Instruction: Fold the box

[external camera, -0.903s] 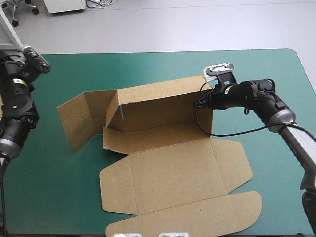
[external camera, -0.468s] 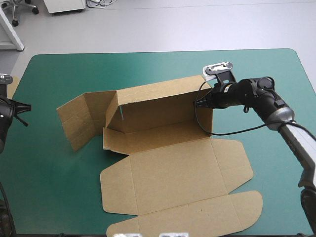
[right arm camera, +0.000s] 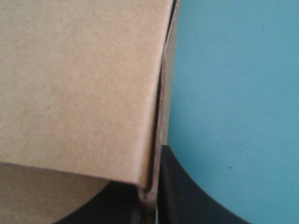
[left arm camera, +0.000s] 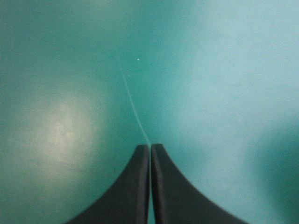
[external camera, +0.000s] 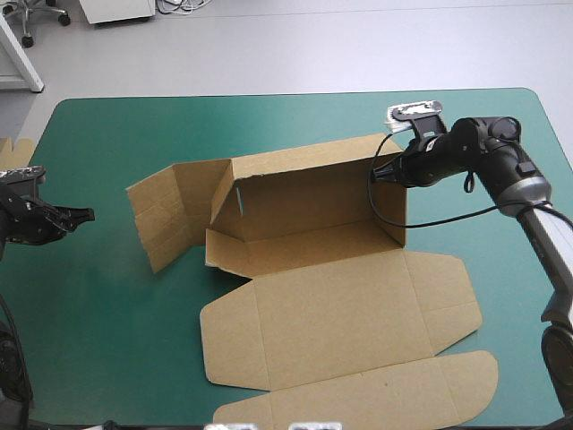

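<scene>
The brown box (external camera: 304,210) stands in the middle of the teal-green cover with its back wall and right end wall raised. Its left end flap (external camera: 170,215) splays outward, and the lid (external camera: 340,331) lies flat toward the near edge. My right gripper (external camera: 383,174) is shut on the top of the right end wall. In the right wrist view the board's edge (right arm camera: 156,140) runs down between the black fingers of that gripper (right arm camera: 152,193). My left gripper (external camera: 87,215) is low at the table's left side, well clear of the box. It is shut (left arm camera: 150,147) over bare cover.
A bit of more brown board (external camera: 12,149) shows at the table's left edge. Bare teal-green cover (external camera: 107,305) lies between the left gripper and the box, and behind the box toward the far edge.
The box has slid to the right with my right gripper holding its end wall. My left arm has come down from a raised pose to the table's left side.
</scene>
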